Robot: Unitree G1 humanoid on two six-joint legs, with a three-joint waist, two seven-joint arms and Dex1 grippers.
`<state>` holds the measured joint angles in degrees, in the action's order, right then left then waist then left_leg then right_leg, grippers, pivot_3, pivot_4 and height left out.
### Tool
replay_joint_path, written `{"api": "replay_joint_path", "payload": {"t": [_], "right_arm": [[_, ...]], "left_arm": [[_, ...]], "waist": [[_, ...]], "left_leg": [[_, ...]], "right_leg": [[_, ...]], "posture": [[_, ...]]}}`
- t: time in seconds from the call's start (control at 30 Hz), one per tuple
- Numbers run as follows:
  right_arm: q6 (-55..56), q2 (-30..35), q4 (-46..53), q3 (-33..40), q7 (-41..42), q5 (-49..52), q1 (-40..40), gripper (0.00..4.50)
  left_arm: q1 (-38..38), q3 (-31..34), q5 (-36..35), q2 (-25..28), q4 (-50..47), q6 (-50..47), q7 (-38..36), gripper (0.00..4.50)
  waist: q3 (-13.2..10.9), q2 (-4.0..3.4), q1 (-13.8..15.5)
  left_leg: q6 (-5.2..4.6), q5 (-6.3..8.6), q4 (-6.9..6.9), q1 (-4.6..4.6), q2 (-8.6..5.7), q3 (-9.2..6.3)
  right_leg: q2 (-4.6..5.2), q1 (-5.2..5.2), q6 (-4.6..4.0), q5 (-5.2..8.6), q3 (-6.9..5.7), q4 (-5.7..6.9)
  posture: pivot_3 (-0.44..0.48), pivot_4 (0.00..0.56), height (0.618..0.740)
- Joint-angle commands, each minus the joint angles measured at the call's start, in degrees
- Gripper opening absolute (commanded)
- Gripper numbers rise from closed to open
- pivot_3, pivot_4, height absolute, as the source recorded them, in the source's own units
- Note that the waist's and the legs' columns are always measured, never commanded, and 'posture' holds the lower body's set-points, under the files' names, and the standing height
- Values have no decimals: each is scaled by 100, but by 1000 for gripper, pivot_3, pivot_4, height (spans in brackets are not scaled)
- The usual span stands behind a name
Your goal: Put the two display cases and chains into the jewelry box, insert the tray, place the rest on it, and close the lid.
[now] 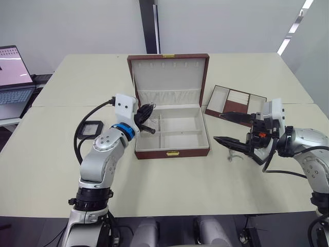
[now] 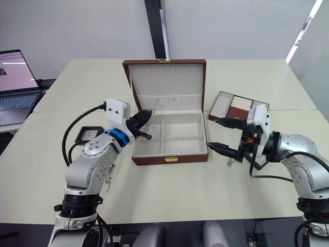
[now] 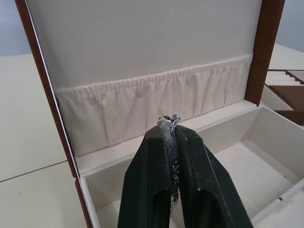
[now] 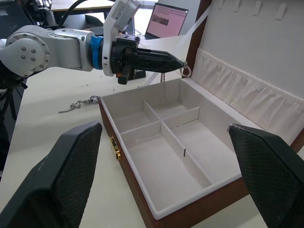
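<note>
The jewelry box (image 1: 172, 152) stands open mid-table, its lid (image 1: 167, 74) upright and its cream compartments empty. My left gripper (image 1: 149, 121) hovers over the box's left rear corner, shut on a thin silver chain (image 4: 164, 85) that dangles from its tip toward the back-left compartment. My right gripper (image 1: 218, 127) is open just right of the box, with nothing between its fingers. A second chain (image 1: 234, 157) lies on the table below it. One black-framed display case (image 1: 91, 128) rests on the table left of my left arm. The tray (image 1: 236, 102) sits at the back right.
Another loose chain (image 4: 78, 103) lies on the table left of the box's front corner. An open laptop (image 1: 13, 77) sits on a side table at the far left. A seam (image 1: 61, 105) between tabletops crosses behind the display case.
</note>
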<state>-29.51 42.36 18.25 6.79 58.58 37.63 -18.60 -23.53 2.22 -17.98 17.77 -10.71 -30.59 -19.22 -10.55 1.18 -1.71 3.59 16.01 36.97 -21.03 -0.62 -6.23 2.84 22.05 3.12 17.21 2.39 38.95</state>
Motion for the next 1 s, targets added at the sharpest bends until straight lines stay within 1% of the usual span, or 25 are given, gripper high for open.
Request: {"api": "replay_joint_path", "payload": {"t": [0.03,0.5,0.9,0.97,1.0], "right_arm": [[2,53,182,169,-18,113,-16,4500],[-31,92,151,156,-13,87,-16,4500],[-66,100,132,145,-3,74,-48,4500],[-68,102,138,147,-3,73,-45,4500],[-72,103,137,147,-3,73,-45,4500]], "left_arm": [[3,-13,65,-39,-82,53,40,4],[43,2,191,-101,-11,21,119,4],[60,23,10,-201,-162,-10,15,3734],[70,11,-3,-209,-182,-25,-4,4288],[72,10,-28,-220,-194,-42,-22,4470]], "waist": [[0,0,0],[0,0,1],[0,0,1],[0,0,1],[0,0,1]], "left_leg": [[0,0,0,0,0,0],[0,0,0,0,0,0],[0,0,0,0,0,0],[0,0,0,0,0,0],[0,0,0,0,0,0]], "right_leg": [[0,0,0,0,0,0],[0,0,0,0,0,0],[1,0,0,0,0,0],[0,0,0,0,0,0],[0,0,0,0,0,0]], "posture": [[0,150,740],[0,150,740],[0,150,740],[0,150,740],[0,150,740]]}}
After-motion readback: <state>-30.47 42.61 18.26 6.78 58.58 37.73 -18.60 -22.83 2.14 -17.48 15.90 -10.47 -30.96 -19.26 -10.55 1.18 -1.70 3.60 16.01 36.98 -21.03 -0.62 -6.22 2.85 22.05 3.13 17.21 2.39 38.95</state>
